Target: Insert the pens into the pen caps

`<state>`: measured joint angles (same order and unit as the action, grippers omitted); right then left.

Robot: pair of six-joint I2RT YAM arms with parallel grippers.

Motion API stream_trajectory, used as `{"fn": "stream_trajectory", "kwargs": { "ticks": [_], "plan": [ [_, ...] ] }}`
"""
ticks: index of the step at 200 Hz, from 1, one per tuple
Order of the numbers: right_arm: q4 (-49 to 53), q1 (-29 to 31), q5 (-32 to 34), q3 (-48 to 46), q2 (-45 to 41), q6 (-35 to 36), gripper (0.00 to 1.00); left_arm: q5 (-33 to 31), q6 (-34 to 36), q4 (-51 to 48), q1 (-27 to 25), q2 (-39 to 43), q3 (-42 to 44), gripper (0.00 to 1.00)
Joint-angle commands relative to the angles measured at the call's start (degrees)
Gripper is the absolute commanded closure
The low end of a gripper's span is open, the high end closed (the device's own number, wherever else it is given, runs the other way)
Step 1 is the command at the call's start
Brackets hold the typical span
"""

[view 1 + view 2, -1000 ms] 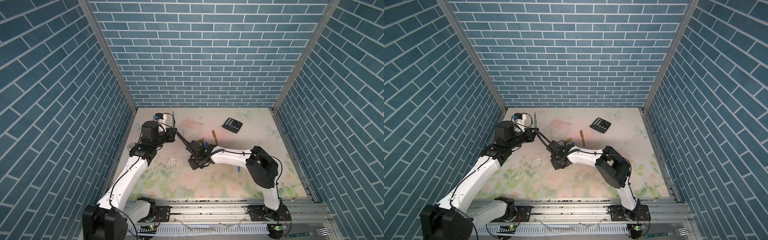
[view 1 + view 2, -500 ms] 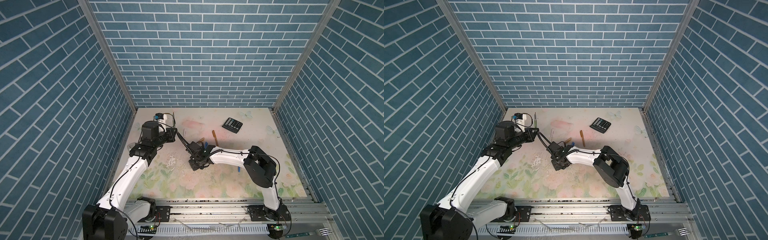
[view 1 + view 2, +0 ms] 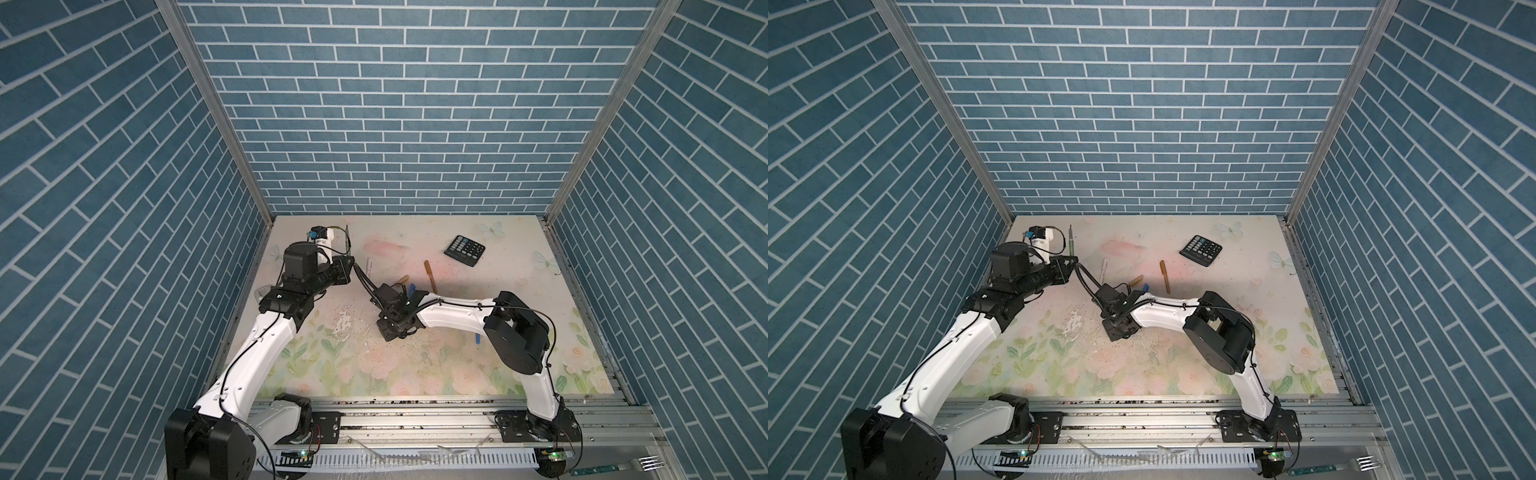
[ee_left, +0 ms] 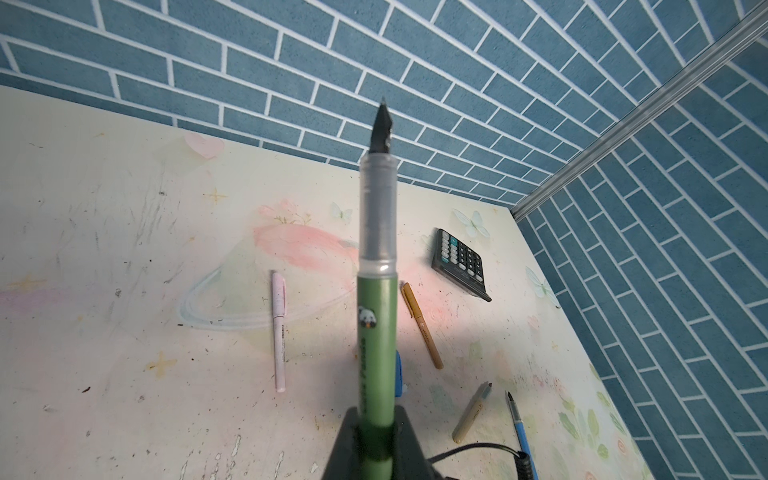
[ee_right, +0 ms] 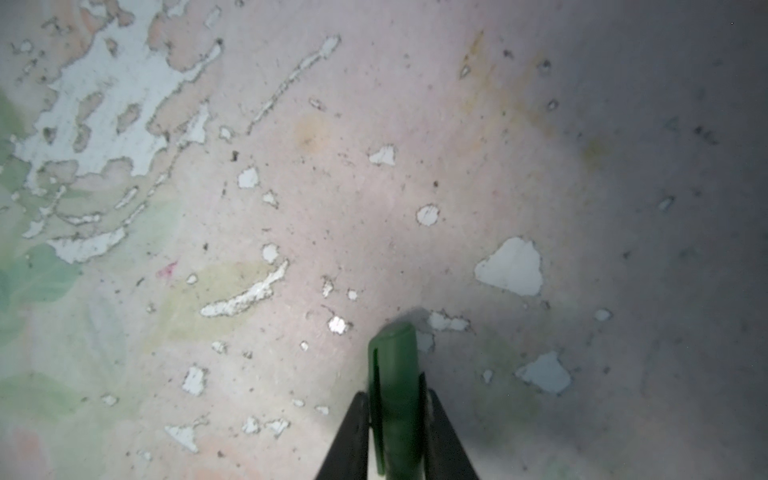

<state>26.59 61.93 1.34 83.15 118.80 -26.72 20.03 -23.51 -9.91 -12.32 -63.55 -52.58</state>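
Blue brick walls [image 3: 395,124] enclose a worn floral mat [image 3: 374,374]. Nearest, on the right, a blue pen [image 4: 517,419] and a tan pen [image 4: 471,415] are seen lying with bare tips, so both are judged uncapped. At mid-mat the right gripper [image 5: 395,392] is pinched on the green cap [image 5: 392,353], held low over the mat. Farther off, a blue cap [image 3: 412,287] and a tan cap [image 3: 403,279] lie loose; the brown pen [image 4: 422,328] and pink pen [image 4: 279,332] appear capped. At far left the left gripper [image 4: 376,440] is clamped on the green pen [image 4: 376,324], nib up, well apart from its cap. Two of five seem done. A panda sticker is seen on the green pen; its lettering and the pink pen's barcode print cannot be read.
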Motion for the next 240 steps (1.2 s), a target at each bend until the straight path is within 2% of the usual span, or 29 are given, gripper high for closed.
{"fn": "stream_trajectory", "kwargs": {
  "ticks": [1, 72, 107, 128, 173, 240],
  "plan": [
    [2.52, 0.57, 2.12, 0.87, 2.48, 0.35, 0.76, 0.56, 0.80, 0.41, -0.32, -0.13, -0.33, 1.00],
    [0.78, 1.33, 3.17, 0.44, -0.43, -0.31, 0.80, 0.69, 0.76, 0.46, -0.42, -0.09, -0.33, 1.00],
    [1.81, 0.97, 1.99, -0.66, -3.14, -0.62, 0.69, 0.64, 0.78, 0.46, -0.34, -0.18, -0.33, 1.00],
    [1.31, 0.50, -1.05, -1.16, -4.48, -1.05, 0.67, 0.76, 0.67, 0.45, -0.35, -0.28, -0.33, 1.00],
    [2.22, -0.50, -1.48, -0.23, -3.48, -0.61, 0.73, 0.80, 0.73, 0.48, -0.47, -0.23, -0.33, 1.00],
    [2.46, -0.76, -0.83, 0.41, -0.74, -0.52, 0.76, 0.96, 0.72, 0.46, -0.68, -0.47, -0.33, 1.00]
  ]
}}
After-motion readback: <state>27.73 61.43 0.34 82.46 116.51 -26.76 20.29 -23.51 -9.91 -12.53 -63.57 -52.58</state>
